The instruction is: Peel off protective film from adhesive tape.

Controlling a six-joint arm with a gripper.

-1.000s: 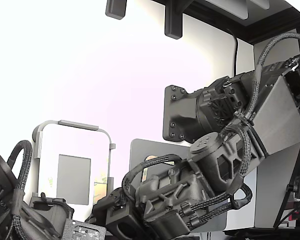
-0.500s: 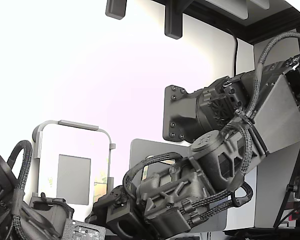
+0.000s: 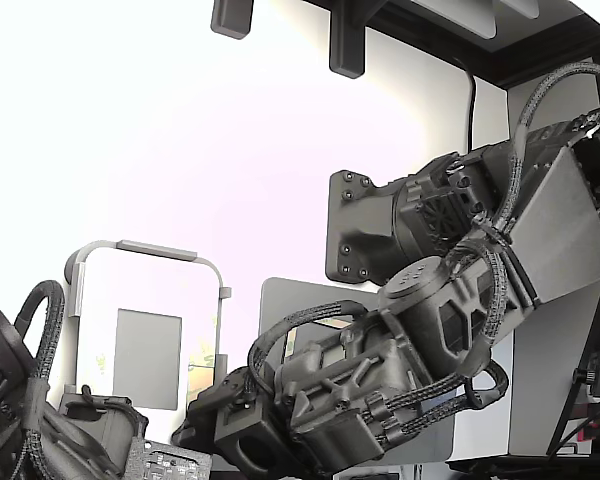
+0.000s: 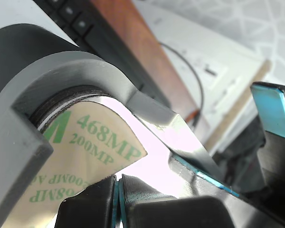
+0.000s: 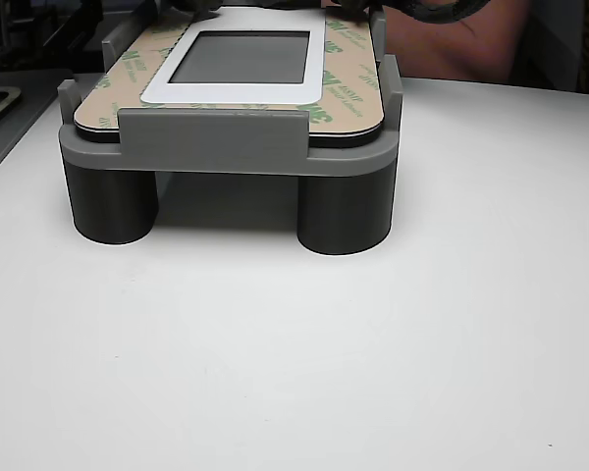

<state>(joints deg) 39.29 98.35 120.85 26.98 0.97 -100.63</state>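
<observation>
The wrist view sits very close to the work. The protective film (image 4: 80, 156) is pale cream and shiny, with green letters and numbers printed on it. It lies in a rounded corner of the grey holder (image 4: 61, 71), and a dark edge runs around it under the holder's lip. The gripper (image 4: 118, 202) is right at the film's edge. Its two dark ribbed fingertips (image 4: 92, 199) are pressed together with only a thin blue line between them. I cannot tell if a bit of film is caught in that line. Another dark part with a blue pad (image 4: 273, 107) stands off to one side.

In the other view, the grey holder (image 5: 211, 147) stands on round legs on a white table (image 5: 294, 373). A flat part lies on top of it. The cream film (image 5: 348, 59) with green marks runs around a white frame (image 5: 236, 93) that has a dark grey middle.

In the exterior view, the black arm (image 3: 450, 310) reaches down toward the low middle of the picture. The holder (image 3: 145, 330) is at the exterior view's left, and a strip of film (image 3: 205, 365) with green marks shows just beside the arm's end. The fingertips are hidden there.
</observation>
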